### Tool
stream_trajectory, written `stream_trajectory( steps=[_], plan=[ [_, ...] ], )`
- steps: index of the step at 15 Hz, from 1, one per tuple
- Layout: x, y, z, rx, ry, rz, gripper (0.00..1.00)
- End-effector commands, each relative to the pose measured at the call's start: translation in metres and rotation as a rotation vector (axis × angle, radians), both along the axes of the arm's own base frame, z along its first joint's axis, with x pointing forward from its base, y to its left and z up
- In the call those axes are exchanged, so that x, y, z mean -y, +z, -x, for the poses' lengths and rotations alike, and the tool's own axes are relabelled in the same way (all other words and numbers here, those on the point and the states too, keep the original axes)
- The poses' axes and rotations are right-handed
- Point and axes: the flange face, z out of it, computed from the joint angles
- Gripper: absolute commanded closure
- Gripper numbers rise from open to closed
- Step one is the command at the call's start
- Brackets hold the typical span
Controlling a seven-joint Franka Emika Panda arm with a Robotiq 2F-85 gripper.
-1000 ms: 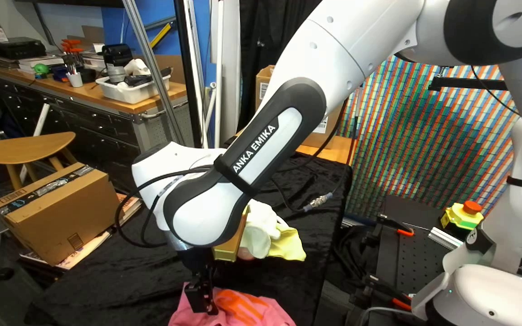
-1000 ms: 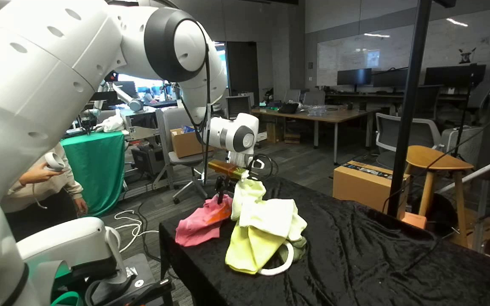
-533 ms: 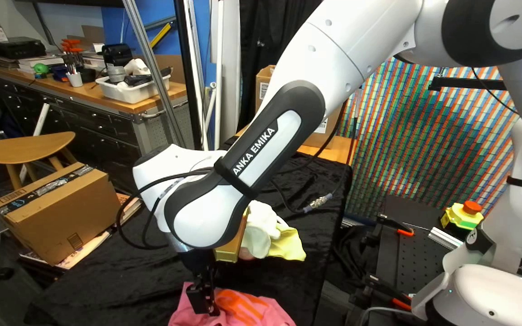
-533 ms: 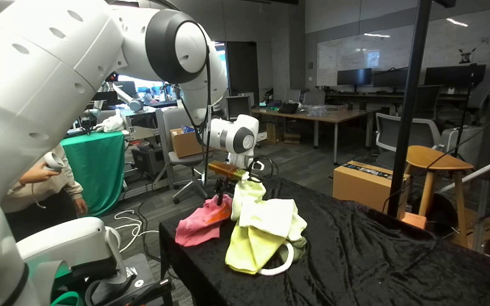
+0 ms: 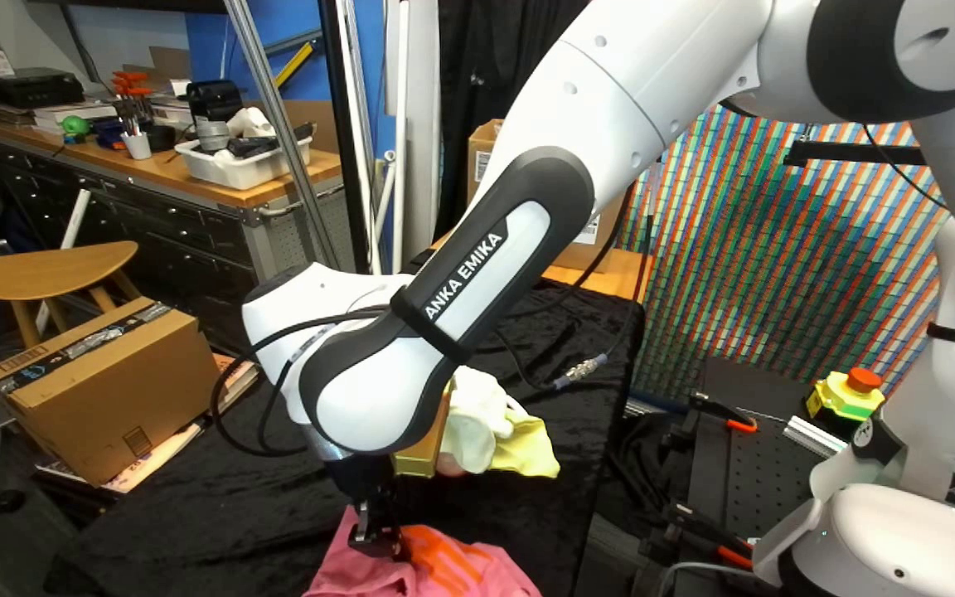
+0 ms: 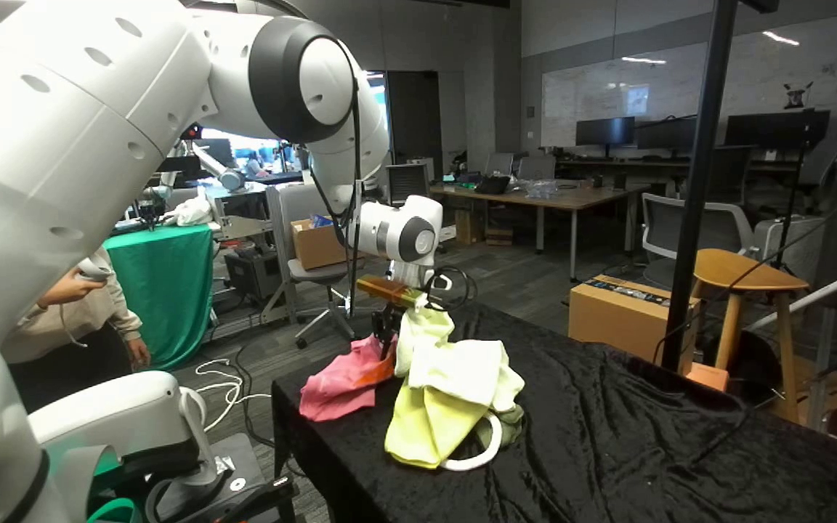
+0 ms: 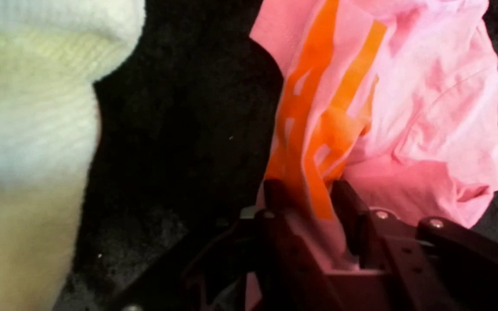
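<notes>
Since the earlier frame, the hand (image 7: 306,192) has drawn its jaws closer together about a fold of the pink cloth (image 7: 430,108), which lies crumpled near the edge of the black-draped counter (image 6: 607,407). Jaws stand partway together; whether the cloth is gripped cannot be told. In the wrist view the cloth's long axis runs from the top edge down to the hand, orange stripes (image 7: 318,43) slanting lengthwise; in an exterior view its narrow end points up at the hand, its broad end toward the counter's edge. Yellow and white fabric (image 6: 455,370) lies just apart
</notes>
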Motion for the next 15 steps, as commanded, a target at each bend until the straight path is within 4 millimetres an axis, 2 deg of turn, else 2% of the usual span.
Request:
stream_trajectory(
  steps=[1,4,7,10,13,15],
  plan=[
    [-0.001,0.016,-0.008,0.027,0.002,-0.034,0.92],
    [0.001,0.04,-0.013,0.088,-0.02,-0.054,0.99],
    [0.006,0.073,-0.016,0.166,-0.039,-0.09,0.91],
    [0.015,0.108,-0.018,0.262,-0.073,-0.137,0.92],
    [0.031,0.135,-0.016,0.338,-0.14,-0.186,0.92],
    [0.043,0.144,-0.013,0.363,-0.174,-0.209,0.92]
  ],
)
